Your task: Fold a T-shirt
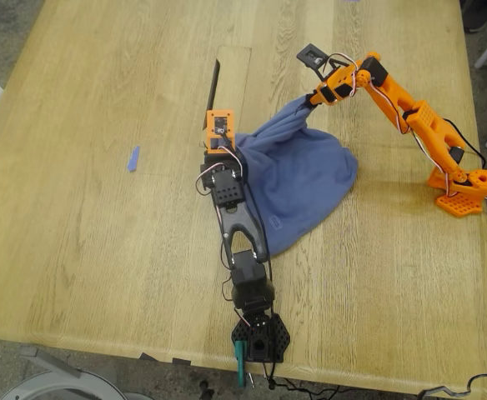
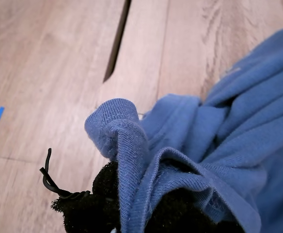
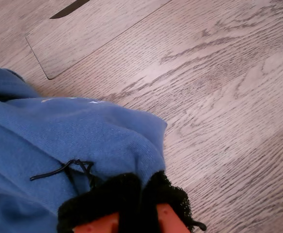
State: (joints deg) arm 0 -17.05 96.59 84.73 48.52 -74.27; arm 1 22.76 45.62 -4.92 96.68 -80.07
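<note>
Together, my first gripper [image 2: 132, 213] and my second gripper [image 3: 136, 208] were clamped tight on bunched folds of the T-shirt [image 1: 298, 179], which sagged in a heap near the middle of the table [image 1: 77, 233].

Both pincers clamped: my first gripper [image 1: 218, 143] low, my second gripper [image 1: 317, 97] raised
</note>
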